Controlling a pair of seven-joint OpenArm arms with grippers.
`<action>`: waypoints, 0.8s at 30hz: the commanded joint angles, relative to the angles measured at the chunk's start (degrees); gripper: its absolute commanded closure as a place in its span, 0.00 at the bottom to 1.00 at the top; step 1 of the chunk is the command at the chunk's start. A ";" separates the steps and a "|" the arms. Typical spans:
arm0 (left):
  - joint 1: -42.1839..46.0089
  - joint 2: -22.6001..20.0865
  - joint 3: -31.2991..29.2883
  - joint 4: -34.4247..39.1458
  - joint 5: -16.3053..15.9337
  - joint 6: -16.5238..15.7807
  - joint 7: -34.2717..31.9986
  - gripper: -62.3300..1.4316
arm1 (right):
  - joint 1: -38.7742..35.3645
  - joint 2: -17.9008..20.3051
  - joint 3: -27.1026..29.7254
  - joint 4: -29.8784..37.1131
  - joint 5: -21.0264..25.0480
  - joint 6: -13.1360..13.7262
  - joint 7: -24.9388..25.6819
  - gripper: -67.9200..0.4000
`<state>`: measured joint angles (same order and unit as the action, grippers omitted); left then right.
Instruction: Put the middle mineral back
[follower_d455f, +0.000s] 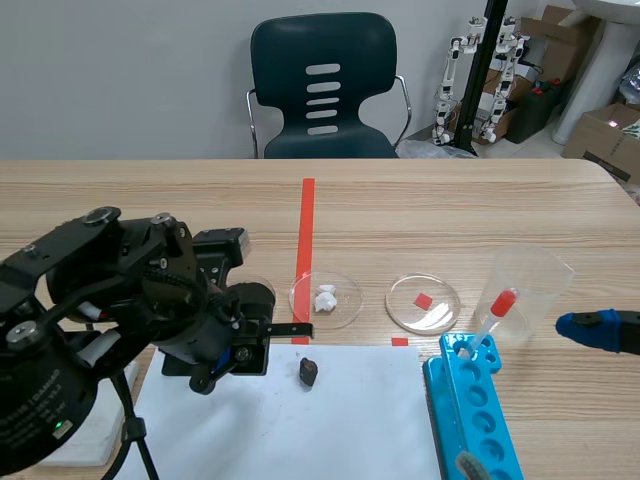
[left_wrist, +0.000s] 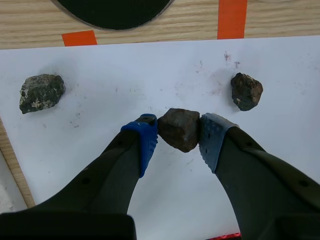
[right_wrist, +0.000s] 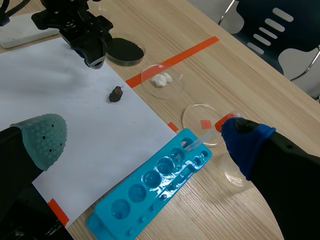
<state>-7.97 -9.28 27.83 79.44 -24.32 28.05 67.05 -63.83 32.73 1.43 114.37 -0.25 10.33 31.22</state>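
The middle rock (left_wrist: 180, 130), brown and blocky, sits squeezed between the two pads of the left fingers (left_wrist: 145, 142), one pad pressed on each flank, so the fingers are closed on it. It lies on or just above the white paper (left_wrist: 125, 65); from these views I cannot tell whether it has left the sheet. Two other rocks flank it on the paper, both well apart from the pads: a grey-green rock (left_wrist: 41, 93) on one side and a dark reddish rock (left_wrist: 246, 91) on the other.

The step in hand looks like the set-down at the end of the carry. The next move probably calls for opening the left fingers to leave the rock here on the paper, between its neighbours. A dark round dish (right_wrist: 125, 50) lies just beyond the paper's edge, ahead of the fingers, and a clear dish with white bits (follower_d455f: 325, 297) stands further along the worktop (follower_d455f: 450, 200). Whether either one is the rock's home I cannot say.

The right fingers (right_wrist: 42, 135) stand wide apart, holding nothing, near the blue tray (follower_d455f: 470, 410).
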 joint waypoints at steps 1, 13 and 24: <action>-1.36 0.72 -0.04 -0.28 -0.11 0.85 0.28 0.80 | 0.17 0.26 0.50 0.55 0.44 -0.04 0.70 0.04; -5.46 3.41 -0.02 -6.16 0.66 1.18 0.52 0.80 | 0.17 0.26 0.50 0.55 0.44 -0.04 0.70 0.04; -6.51 3.56 -0.04 -10.23 1.44 1.22 0.04 0.80 | 0.17 0.26 0.50 0.55 0.44 -0.04 0.70 0.04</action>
<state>-13.54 -5.87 27.83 68.29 -22.79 28.95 67.44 -63.83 32.73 1.43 114.37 -0.25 10.31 31.22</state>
